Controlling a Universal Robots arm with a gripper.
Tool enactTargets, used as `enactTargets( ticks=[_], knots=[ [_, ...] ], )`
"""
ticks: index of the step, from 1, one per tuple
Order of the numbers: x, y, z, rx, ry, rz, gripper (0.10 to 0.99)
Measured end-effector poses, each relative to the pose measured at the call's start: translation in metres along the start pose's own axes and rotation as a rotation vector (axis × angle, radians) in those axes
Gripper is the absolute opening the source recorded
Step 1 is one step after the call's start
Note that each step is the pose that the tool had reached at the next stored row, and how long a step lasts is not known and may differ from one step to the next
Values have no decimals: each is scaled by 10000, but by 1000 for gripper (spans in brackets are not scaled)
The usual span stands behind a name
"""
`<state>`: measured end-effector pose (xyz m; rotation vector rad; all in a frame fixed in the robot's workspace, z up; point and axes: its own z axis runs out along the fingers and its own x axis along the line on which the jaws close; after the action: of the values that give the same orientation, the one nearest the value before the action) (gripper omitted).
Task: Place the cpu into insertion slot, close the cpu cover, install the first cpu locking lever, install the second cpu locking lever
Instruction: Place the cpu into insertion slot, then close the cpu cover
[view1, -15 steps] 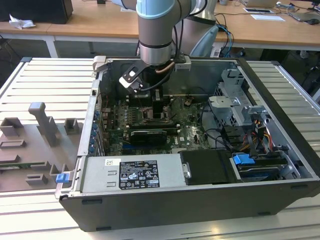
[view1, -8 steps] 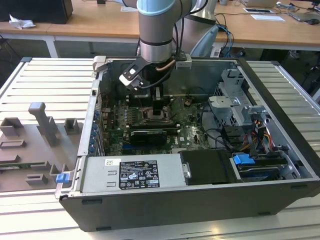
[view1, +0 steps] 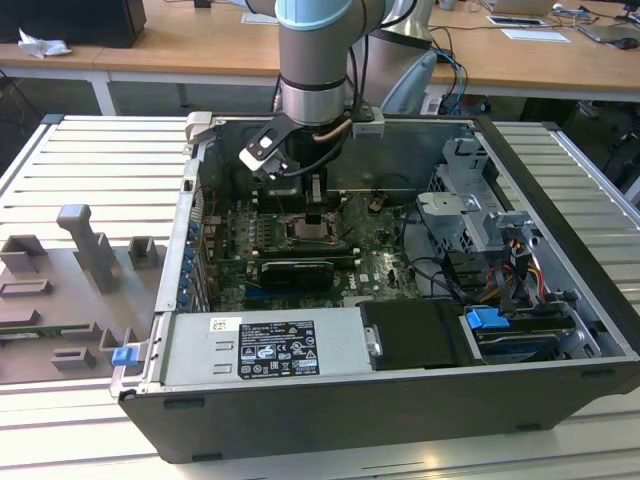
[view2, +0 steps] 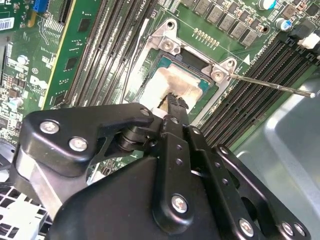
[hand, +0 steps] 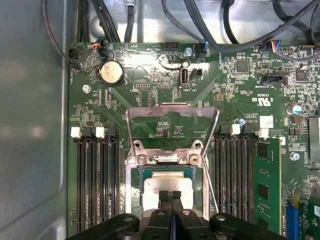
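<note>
Pale silvery metal marks the cpu (hand: 167, 181), a small square chip lying flat inside the insertion slot (hand: 130, 182) on the green motherboard (hand: 240, 105). The gripper (hand: 170, 194) has its two black fingers pressed together with nothing pinched between them, and their tips sit at the chip's top face. Whether they actually touch it cannot be told.

In the first wrist view, the cpu cover (hand: 170, 111), a thin silver frame with a square window, is swung up and open on its hinge at the far edge of the socket, with board showing through the window. A thin metal lever (hand: 212, 182) slants along one side of the socket, between it and a bank of black memory slots (hand: 232, 175). A round coin battery (hand: 111, 73) sits further up the board.

The second wrist view looks past the gripper's black linkage from the side. It shows the toothed fingertip (view2: 172, 100) over the chip and the lever's free end sticking out over the memory slots.

The exterior view shows the whole setting: an open computer case (view1: 560, 260) lying on a slatted metal table (view1: 90, 160), the arm (view1: 313, 60) reaching straight down into it, and grey fixtures (view1: 85, 250) towards the exterior view's left.
</note>
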<state>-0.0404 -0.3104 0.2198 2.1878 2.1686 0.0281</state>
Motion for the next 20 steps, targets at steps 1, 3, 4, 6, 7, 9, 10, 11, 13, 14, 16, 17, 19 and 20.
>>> enactTargets(
  ticks=[1, 3, 4, 6, 7, 9, 10, 11, 13, 14, 16, 17, 19, 20],
  knots=[
    [0, 1, -5, 6, -2, 0, 106],
    [-1, 4, -22, 15, -19, -3, 106],
    [-1, 5, -34, 14, -17, -2, 106],
    [-2, 6, -58, 15, -18, -2, 106],
    [-2, 7, -66, 15, -18, -2, 106],
    [-3, 8, -85, 14, -18, 0, 106],
    [-2, 8, -88, 14, -17, 0, 106],
    [-2, 9, -89, 12, -15, 0, 106],
    [-3, 11, -90, 15, -19, 19, 106],
    [-3, 26, -89, 16, -20, 25, 106],
    [-3, 36, -90, 16, -19, 25, 106],
    [-3, 36, -96, 17, -20, 26, 106],
    [-4, 38, -120, 16, -19, 26, 106],
    [-4, 39, -132, 14, -17, 25, 106]
  ],
)
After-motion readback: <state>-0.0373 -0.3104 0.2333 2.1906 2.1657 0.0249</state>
